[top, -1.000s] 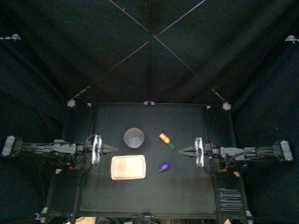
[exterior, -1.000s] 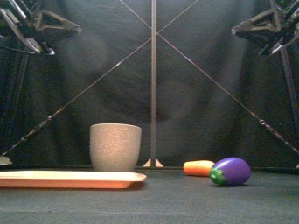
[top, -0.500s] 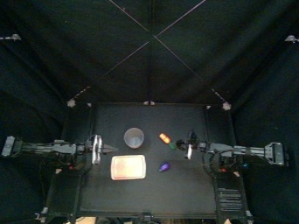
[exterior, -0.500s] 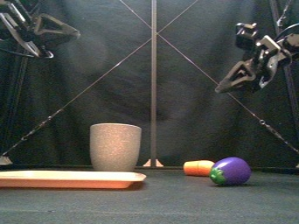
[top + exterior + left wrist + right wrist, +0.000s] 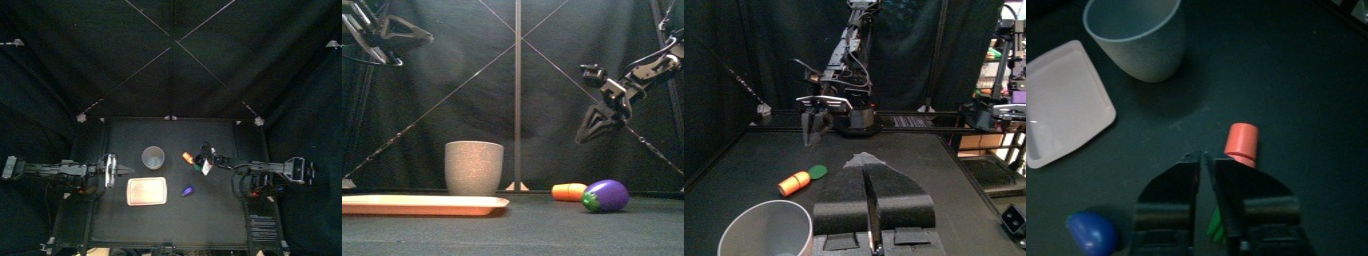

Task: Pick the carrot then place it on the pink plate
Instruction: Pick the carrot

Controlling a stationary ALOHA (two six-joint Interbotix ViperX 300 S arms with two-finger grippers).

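Black table (image 5: 174,220): right gripper (image 5: 588,133), jaws together, hovers above carrot (image 5: 569,191); unopened, it risks knocking carrot against purple toy (image 5: 607,195).

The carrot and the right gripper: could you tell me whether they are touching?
Apart. In the front view the right gripper hangs above the carrot, clear space between them.

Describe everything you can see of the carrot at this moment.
The carrot is a short, stubby orange toy, smooth like plastic, with a small green cap at one end that shows in the left wrist view. It lies on its side on the black table, right of the grey cup and behind the purple toy, apart from both and not on the pink plate. Only the table touches it; the right pincer hangs above it.
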